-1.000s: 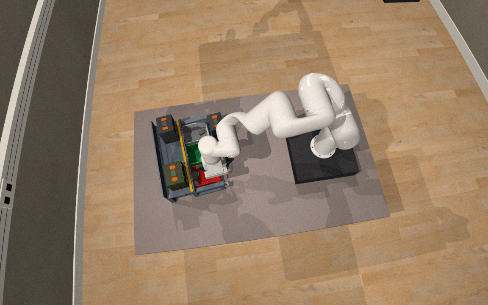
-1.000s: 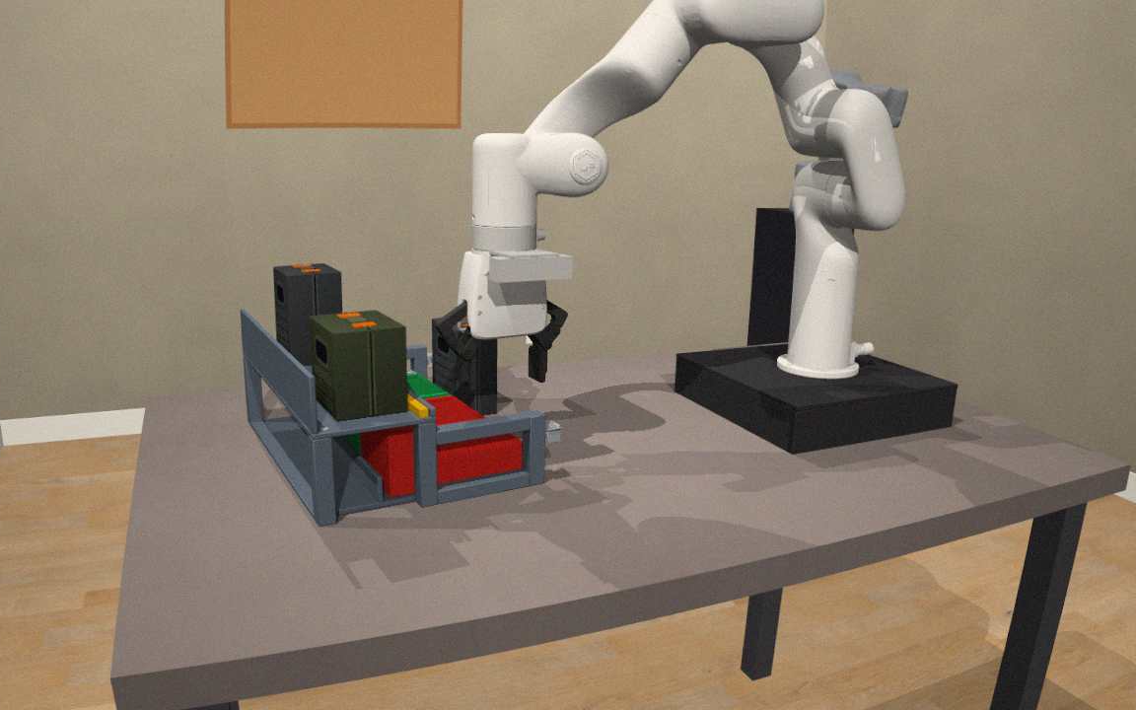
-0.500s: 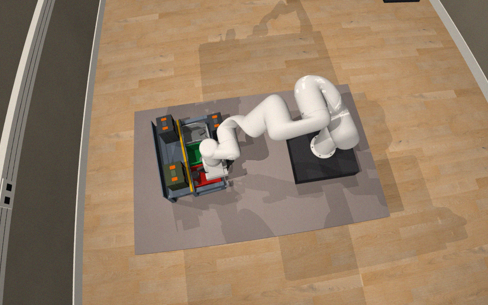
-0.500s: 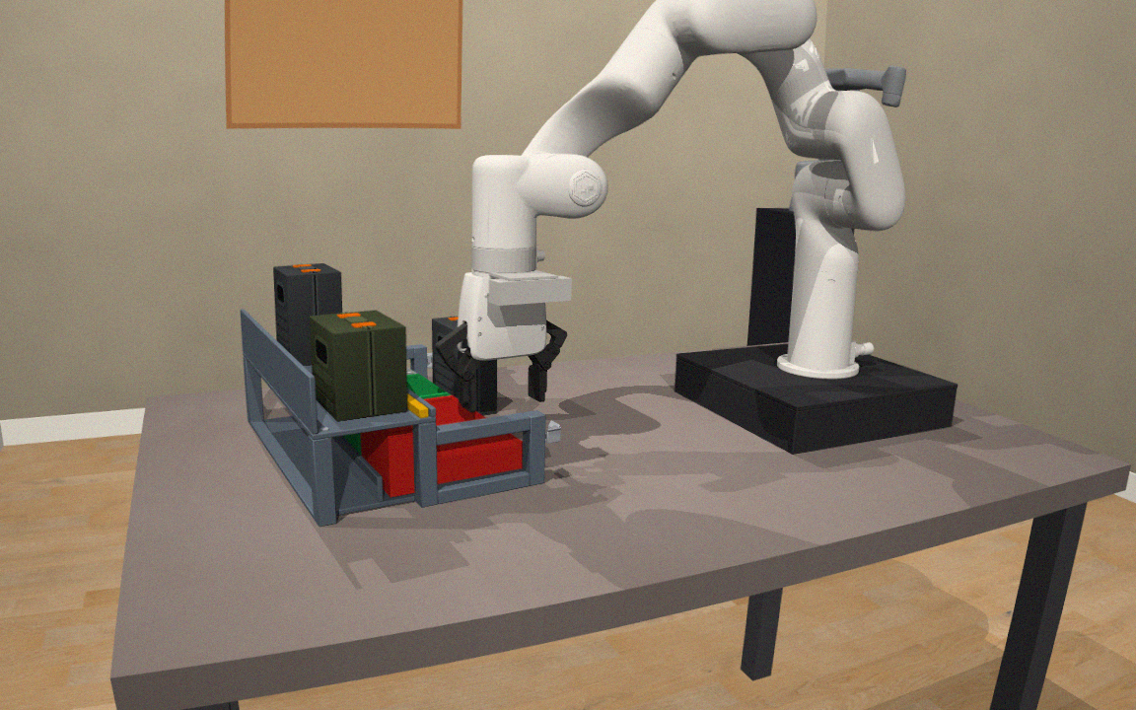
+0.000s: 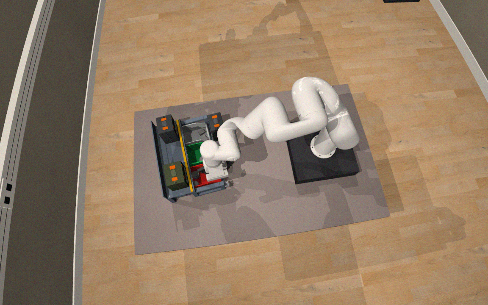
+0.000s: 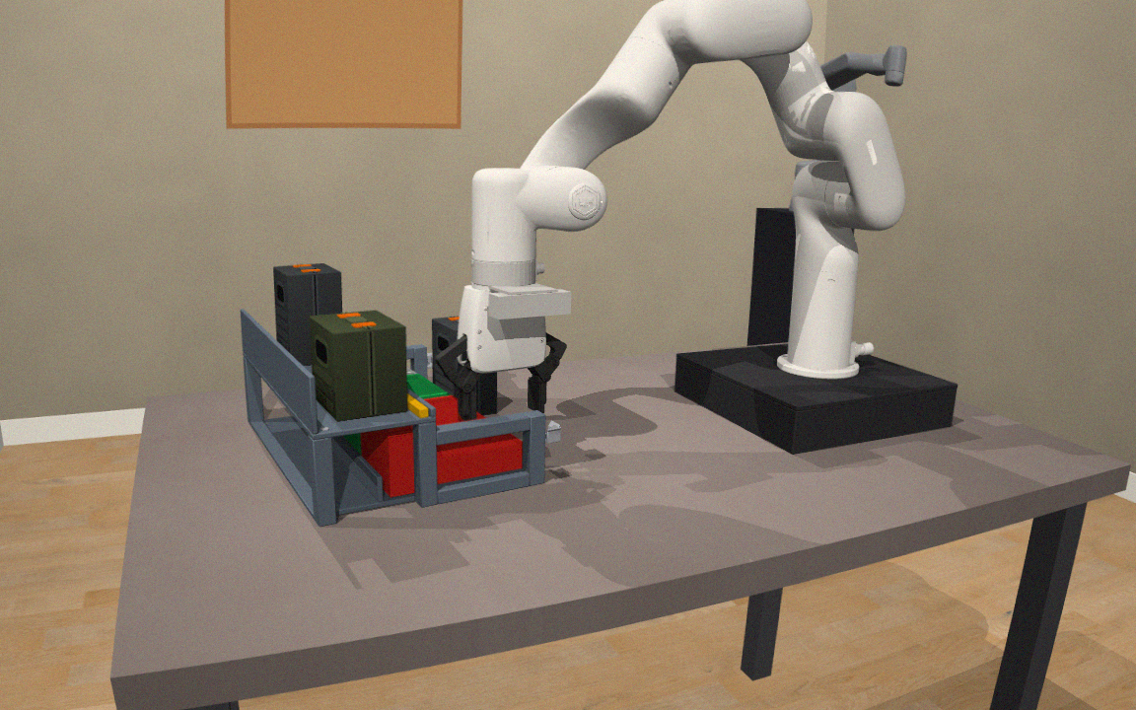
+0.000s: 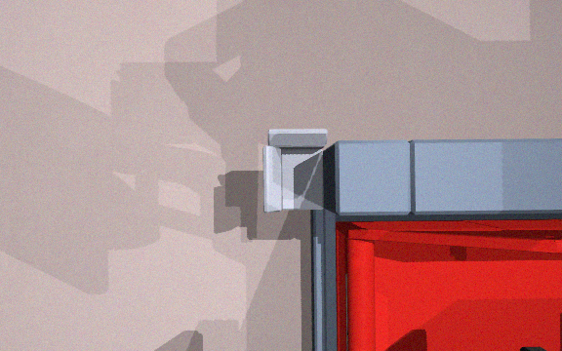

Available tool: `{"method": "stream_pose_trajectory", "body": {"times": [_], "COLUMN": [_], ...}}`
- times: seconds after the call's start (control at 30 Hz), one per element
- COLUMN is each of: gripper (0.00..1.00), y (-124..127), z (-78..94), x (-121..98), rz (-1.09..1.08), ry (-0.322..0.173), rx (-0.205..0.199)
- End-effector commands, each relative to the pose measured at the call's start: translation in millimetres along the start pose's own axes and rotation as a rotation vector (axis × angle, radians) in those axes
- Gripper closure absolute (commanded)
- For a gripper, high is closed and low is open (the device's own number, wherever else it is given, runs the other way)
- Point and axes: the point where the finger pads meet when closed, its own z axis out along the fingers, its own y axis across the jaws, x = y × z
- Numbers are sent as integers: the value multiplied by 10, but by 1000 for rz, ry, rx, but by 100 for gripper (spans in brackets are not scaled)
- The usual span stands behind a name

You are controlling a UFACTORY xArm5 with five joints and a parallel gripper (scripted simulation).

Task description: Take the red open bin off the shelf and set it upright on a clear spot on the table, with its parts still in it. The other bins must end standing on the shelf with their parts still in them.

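Observation:
The red open bin (image 6: 475, 459) (image 5: 200, 184) (image 7: 457, 288) stands in the lower tier of the grey-blue shelf (image 6: 281, 380) (image 5: 167, 151) (image 7: 457, 175), at the shelf's near end. My gripper (image 6: 502, 405) is open and empty and points straight down over that end. One finger reaches down inside the red bin and the other hangs outside the shelf's front rail. In the overhead view the wrist covers most of the bin, and its parts are hidden. A green open bin (image 5: 192, 151) (image 6: 420, 385) stands beside the red one on the same tier.
A dark green box (image 6: 356, 362) (image 5: 175, 176) and a black box (image 6: 306, 300) (image 5: 166, 130) stand on the upper tier, another black box (image 6: 449, 339) behind my gripper. A small white bracket (image 7: 286, 171) sits at the shelf corner. The arm's black base (image 6: 819, 396) stands on the table (image 6: 643, 547).

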Motion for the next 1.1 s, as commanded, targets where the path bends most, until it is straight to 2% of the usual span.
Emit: {"method": "stream_pose_trajectory", "body": {"times": [0.0,1.07], "gripper": [0,0], "y": [15,15], "z": [-16,150], "x": [0,-2], "rz": [0,0], "ry": [-11,-11], "rx": [-4,-4]}}
